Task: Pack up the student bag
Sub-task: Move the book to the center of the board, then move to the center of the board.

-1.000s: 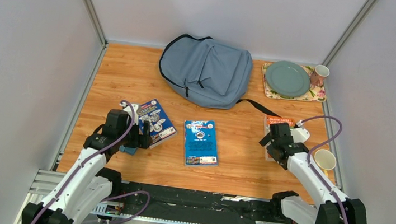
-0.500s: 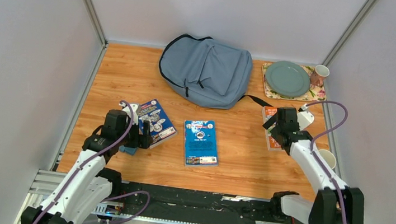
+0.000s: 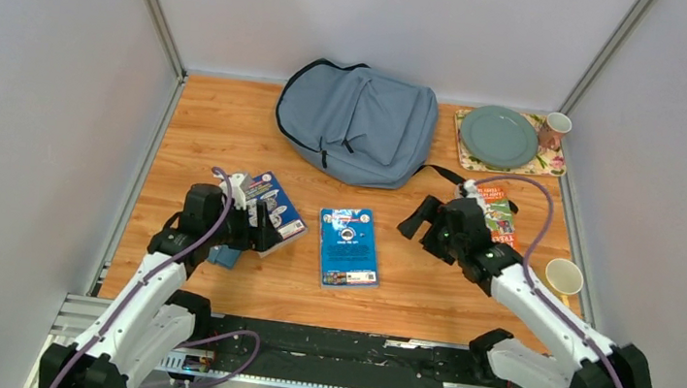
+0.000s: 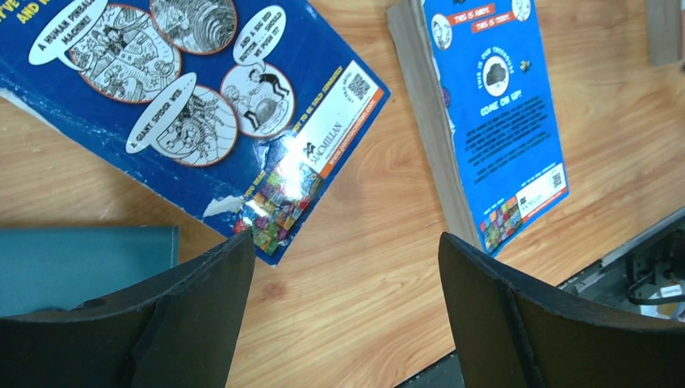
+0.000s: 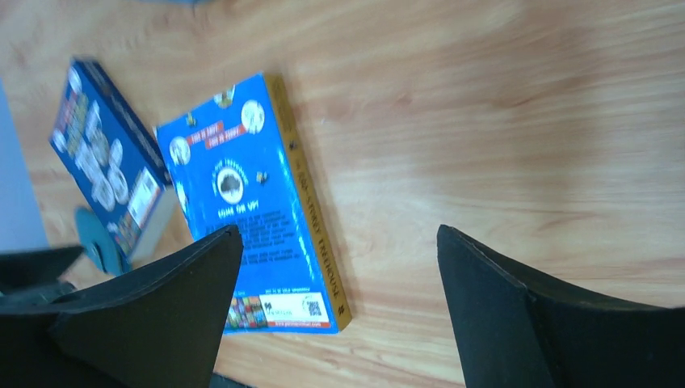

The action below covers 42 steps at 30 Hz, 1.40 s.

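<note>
Right gripper (image 3: 422, 220) has swung left off the orange book (image 3: 496, 214) toward the middle book (image 3: 348, 246); jaws spread, empty. Left gripper (image 3: 262, 229) moved slightly right, jaws spread. Bag (image 3: 357, 122) at far edge, apparently closed; packing not begun.

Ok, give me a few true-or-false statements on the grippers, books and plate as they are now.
1. The left gripper and the right gripper are both open and empty. True.
2. The bright blue book lies inside the student bag. False: it lies on the table, in front of the bag.
3. The green plate sits on the floral mat. True.
4. The right gripper holds the orange book. False: that book lies on the table, ungripped.
</note>
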Motion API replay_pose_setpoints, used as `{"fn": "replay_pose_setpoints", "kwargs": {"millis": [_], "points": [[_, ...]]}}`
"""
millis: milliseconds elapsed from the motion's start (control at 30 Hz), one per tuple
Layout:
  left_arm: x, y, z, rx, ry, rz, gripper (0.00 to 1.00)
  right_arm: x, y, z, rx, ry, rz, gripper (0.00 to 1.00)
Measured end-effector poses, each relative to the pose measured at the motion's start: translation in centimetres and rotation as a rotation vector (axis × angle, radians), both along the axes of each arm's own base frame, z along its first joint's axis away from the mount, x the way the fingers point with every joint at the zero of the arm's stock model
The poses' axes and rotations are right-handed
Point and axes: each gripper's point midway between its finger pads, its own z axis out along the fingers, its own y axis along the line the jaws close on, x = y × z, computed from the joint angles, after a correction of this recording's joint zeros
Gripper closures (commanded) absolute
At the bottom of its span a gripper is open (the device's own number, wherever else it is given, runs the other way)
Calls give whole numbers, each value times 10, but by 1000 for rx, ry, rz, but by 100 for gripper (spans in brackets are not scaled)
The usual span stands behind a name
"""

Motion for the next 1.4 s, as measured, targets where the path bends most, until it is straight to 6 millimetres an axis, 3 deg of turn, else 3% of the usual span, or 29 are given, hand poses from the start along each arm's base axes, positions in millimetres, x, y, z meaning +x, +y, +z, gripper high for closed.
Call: {"fn": "replay_pose_setpoints", "kwargs": {"millis": [133,367,467,567,667,833,1033,1267,1400], "points": [[3,-2,5,-20,-14,13,9,-14,51,-15,-26,77,180,8],[6,25,8,86,-47,135,9,-21,170,24,-13,-12,398,8],[9,42,13,147,-74,219,9,-23,211,28,15,-24,410,8],[9,56,14,192,-88,284,9,-26,242,8,10,10,412,8],[8,63,14,216,-91,313,9,-27,261,-20,-23,60,407,8],[6,68,12,236,-83,331,9,-28,264,-57,-77,121,380,7],[6,67,11,235,-77,325,9,-17,256,-65,-95,133,318,7],[5,60,10,211,-66,292,9,16,211,-79,-126,145,180,4],[6,50,12,174,-65,255,9,28,169,-83,-149,149,104,4]]}}
